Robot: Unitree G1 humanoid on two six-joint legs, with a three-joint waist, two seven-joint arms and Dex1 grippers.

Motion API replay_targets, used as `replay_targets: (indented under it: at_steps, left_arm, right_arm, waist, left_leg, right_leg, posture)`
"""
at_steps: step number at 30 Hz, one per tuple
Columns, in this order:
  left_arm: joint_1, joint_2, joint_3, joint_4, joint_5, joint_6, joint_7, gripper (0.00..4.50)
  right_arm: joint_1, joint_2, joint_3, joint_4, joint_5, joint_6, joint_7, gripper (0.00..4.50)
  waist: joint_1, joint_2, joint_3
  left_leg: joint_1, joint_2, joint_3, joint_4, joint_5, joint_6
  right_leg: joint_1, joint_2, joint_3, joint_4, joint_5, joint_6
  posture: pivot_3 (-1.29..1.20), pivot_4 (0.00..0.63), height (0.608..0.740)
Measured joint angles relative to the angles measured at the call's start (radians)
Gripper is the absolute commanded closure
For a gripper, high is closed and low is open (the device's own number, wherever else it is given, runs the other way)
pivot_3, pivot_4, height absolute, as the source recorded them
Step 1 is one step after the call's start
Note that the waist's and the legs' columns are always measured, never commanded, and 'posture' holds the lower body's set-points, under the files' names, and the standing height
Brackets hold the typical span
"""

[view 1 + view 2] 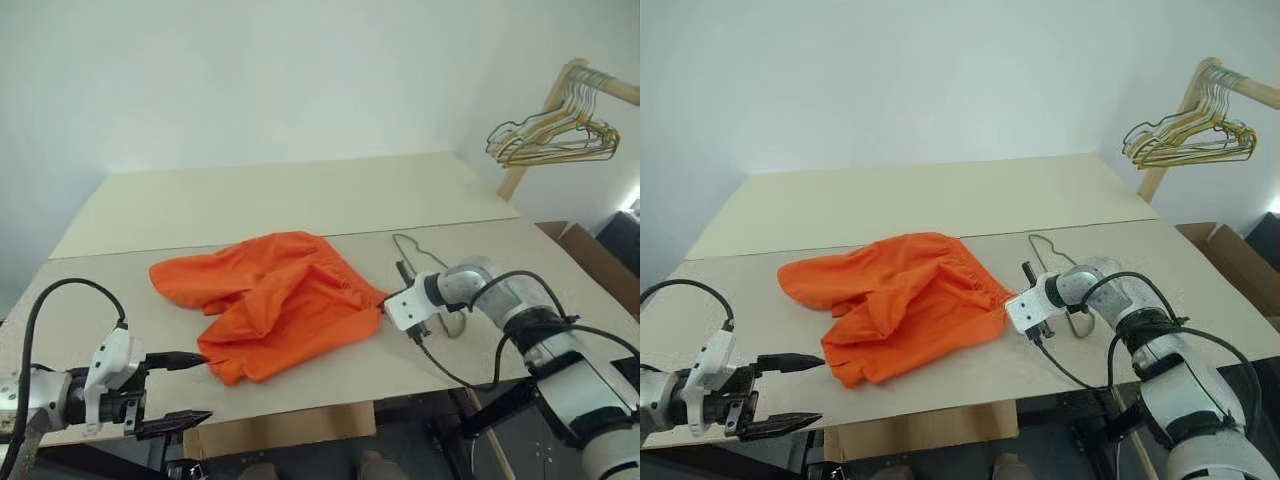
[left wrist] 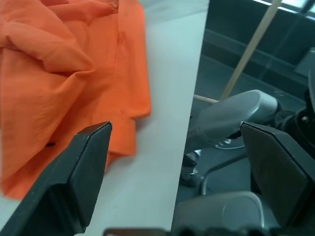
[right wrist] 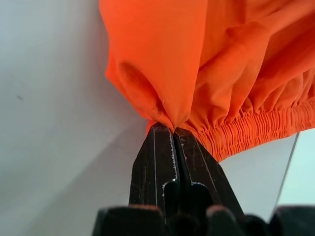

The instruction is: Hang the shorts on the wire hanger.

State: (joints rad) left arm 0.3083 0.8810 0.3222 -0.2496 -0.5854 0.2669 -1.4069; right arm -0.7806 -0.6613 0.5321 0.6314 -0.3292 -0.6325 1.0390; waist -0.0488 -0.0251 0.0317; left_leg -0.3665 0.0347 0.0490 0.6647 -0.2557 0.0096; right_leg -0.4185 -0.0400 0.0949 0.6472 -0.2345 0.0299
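Black right fingers: pressed together on a pinch of orange fabric just beside the gathered waistband; right gripper [image 3: 173, 129] is clamped on the shorts [image 1: 270, 295].
Right wrist view adds: elastic ruching of the waistband close up, fabric pulled into a peak at the fingertips, a thin table seam at the frame edge.
Head views add: right gripper [image 1: 1025, 305] sits at the waistband end of the shorts, nearest the robot's right; the fingertips themselves are hidden behind the white wrist block.
Left gripper [image 1: 185, 388]: fingers wide apart, holding nothing, at the near table edge, just short of the shorts' near hem.
Left wrist view adds: one finger [image 2: 83, 169] over the table surface next to the hem, the other finger past the table edge.
Shorts: crumpled flat on the beige table [image 1: 300, 200], legs spread toward the robot's left.
Wire hanger [image 1: 415, 250]: lying on the table just behind the right wrist, one shoulder corner pointing away from the robot, partly hidden by the arm; can't tell if it touches the shorts.
Background: bunch of gold and silver hangers [image 1: 555, 135] on a wooden rack, far right, well apart from the table work.
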Motion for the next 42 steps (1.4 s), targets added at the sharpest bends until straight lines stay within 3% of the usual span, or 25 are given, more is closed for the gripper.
replay_targets:
  at_steps: [9, 17, 21, 32, 39, 42]
  left_arm:
    - [-0.224, -0.058, -0.242, 0.274, 0.273, -0.208, 0.065, 0.0]
    - [-0.276, -0.1, -0.316, 0.36, 0.318, -0.288, 0.073, 0.0]
    - [-0.276, -0.101, -0.321, 0.374, 0.321, -0.293, 0.086, 0.91]
    - [-0.267, -0.093, -0.313, 0.384, 0.342, -0.334, 0.121, 4.47]
    - [-0.248, -0.045, -0.292, 0.384, 0.336, -0.364, 0.104, 4.47]
    - [-0.221, 0.0, -0.279, 0.384, 0.362, -0.407, 0.116, 4.47]
  right_arm:
    - [0.05, -0.012, -0.037, -0.205, 0.018, 0.172, 0.042, 4.46]
    - [0.05, -0.002, -0.038, -0.233, 0.018, 0.192, 0.028, 4.46]
    - [0.05, -0.002, -0.039, -0.235, 0.017, 0.194, 0.024, 4.5]
    - [0.06, -0.002, -0.042, -0.239, 0.014, 0.225, 0.019, 4.5]
    - [0.117, -0.014, -0.051, -0.301, 0.022, 0.274, 0.024, 4.5]
    - [0.191, -0.049, -0.071, -0.44, 0.064, 0.344, 0.071, 4.5]
  waist:
    - [0.001, 0.0, 0.0]
    - [0.0, -0.001, 0.0]
    - [0.0, -0.001, 0.0]
    - [0.0, -0.001, -0.001]
    - [0.004, -0.001, -0.001]
    - [0.006, -0.001, -0.001]
  left_leg:
    - [-0.001, 0.0, 0.001, 0.0, 0.0, 0.0]
    - [-0.002, 0.0, 0.001, 0.0, 0.0, 0.0]
    - [-0.002, 0.0, 0.001, 0.0, 0.0, 0.0]
    - [-0.002, 0.0, 0.001, 0.0, 0.0, 0.0]
    - [-0.002, 0.0, 0.001, 0.0, 0.0, 0.0]
    - [-0.003, 0.0, 0.001, 0.0, 0.0, 0.0]
  right_leg:
    - [-0.001, 0.0, 0.0, 0.0, 0.0, 0.0]
    - [-0.002, 0.0, 0.001, 0.0, 0.0, 0.0]
    - [-0.002, 0.0, 0.001, 0.0, 0.0, 0.0]
    - [-0.002, 0.0, 0.001, 0.0, 0.0, 0.0]
    - [-0.002, 0.0, 0.001, 0.0, 0.0, 0.0]
    - [-0.003, 0.0, 0.0, 0.0, 0.0, 0.0]
  posture:
    - [0.03, 0.0, 0.74]
    - [0.01, 0.0, 0.74]
    - [0.02, 0.0, 0.74]
    - [0.03, 0.0, 0.74]
    - [0.04, 0.0, 0.74]
    - [0.04, 0.0, 0.74]
